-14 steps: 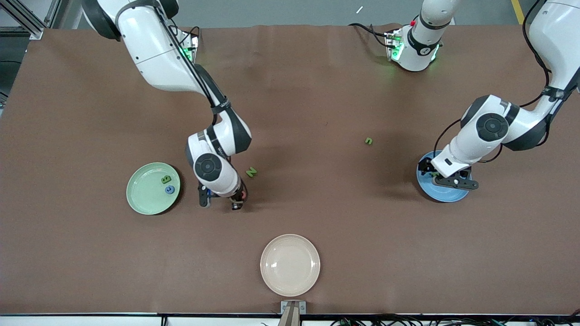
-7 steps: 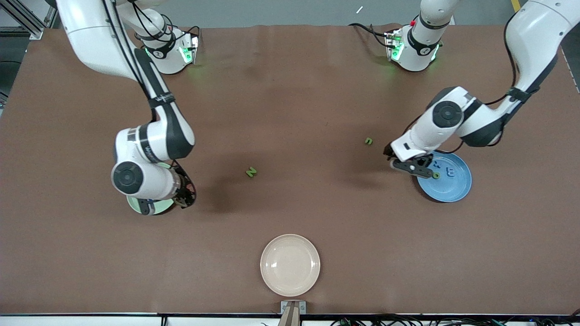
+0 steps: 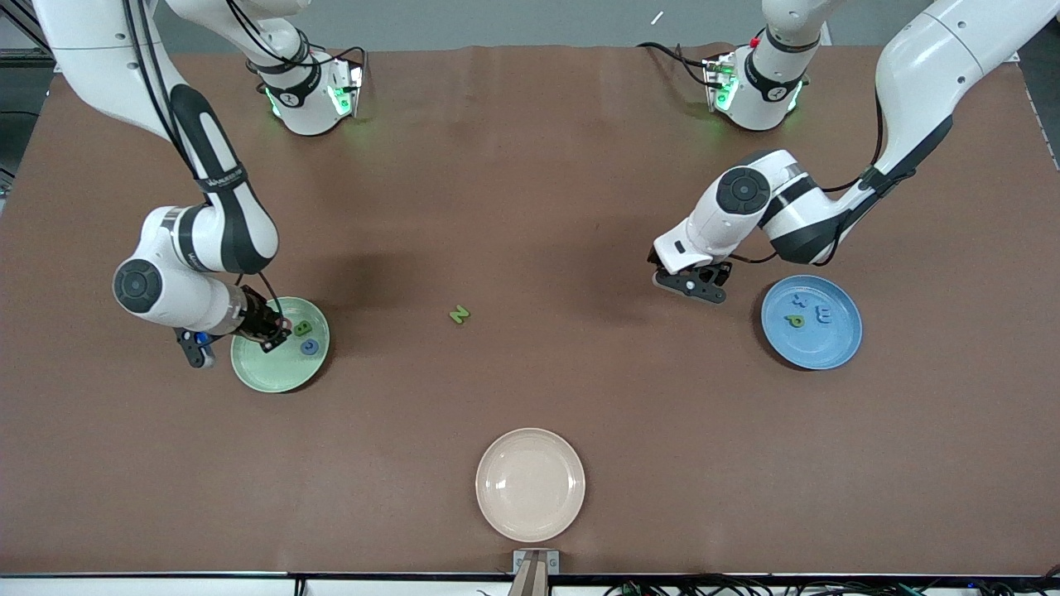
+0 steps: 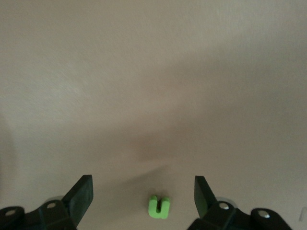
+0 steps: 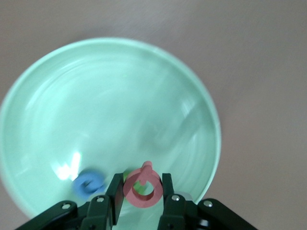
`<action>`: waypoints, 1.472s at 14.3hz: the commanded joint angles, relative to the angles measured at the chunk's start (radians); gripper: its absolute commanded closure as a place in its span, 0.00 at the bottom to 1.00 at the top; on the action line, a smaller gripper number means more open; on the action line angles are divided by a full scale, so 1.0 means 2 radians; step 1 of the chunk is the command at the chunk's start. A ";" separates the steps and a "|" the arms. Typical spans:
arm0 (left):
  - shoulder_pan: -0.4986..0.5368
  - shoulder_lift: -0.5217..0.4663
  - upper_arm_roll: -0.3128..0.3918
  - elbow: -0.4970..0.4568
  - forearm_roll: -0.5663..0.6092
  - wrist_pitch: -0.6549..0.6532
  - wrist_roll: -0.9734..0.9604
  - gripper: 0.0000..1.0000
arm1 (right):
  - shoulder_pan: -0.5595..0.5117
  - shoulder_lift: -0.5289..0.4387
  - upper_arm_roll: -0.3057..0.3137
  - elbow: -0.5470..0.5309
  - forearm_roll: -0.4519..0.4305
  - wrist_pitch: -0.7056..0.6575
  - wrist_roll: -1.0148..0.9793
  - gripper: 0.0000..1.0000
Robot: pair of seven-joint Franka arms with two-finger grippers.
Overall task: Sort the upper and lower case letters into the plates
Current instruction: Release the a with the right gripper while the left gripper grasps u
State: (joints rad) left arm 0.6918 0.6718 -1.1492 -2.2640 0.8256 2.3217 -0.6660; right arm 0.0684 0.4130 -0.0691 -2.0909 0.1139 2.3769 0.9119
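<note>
My right gripper (image 3: 269, 335) hangs over the pale green plate (image 3: 277, 372), shut on a red ring-shaped letter (image 5: 143, 201). On that plate lie a green B (image 3: 304, 329) and a blue letter (image 3: 310, 347). My left gripper (image 3: 691, 285) is low over the table beside the blue plate (image 3: 816, 352), open, and a small green letter (image 4: 159, 207) lies on the mat between its fingers. That letter is hidden in the front view. The blue plate holds a green p (image 3: 796, 321) and two blue letters (image 3: 824, 314). A green N (image 3: 459, 314) lies mid-table.
A cream plate (image 3: 530, 484) with nothing in it sits near the table's front edge, close to the front camera. Both arm bases (image 3: 310, 91) stand along the table's back edge. The brown mat (image 3: 530, 207) lies mostly bare between the arms.
My right arm has swung from beside the green N to over the green plate, carrying the red letter. My left arm has left the blue plate and now stands over the small green letter.
</note>
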 commanded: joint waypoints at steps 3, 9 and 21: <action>-0.015 0.005 0.026 -0.028 0.008 0.023 -0.002 0.22 | -0.025 -0.022 0.011 -0.046 -0.005 0.042 -0.035 0.99; -0.027 0.005 0.045 -0.042 0.008 0.033 -0.015 0.41 | -0.023 -0.003 0.012 -0.045 -0.002 0.057 -0.033 0.98; -0.039 0.006 0.059 -0.049 0.008 0.031 -0.065 0.80 | -0.018 0.000 0.014 -0.018 0.000 0.035 -0.032 0.00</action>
State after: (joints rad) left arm 0.6419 0.6814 -1.0570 -2.3458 0.8253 2.3693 -0.7409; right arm 0.0394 0.4346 -0.0541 -2.1455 0.1140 2.4806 0.8518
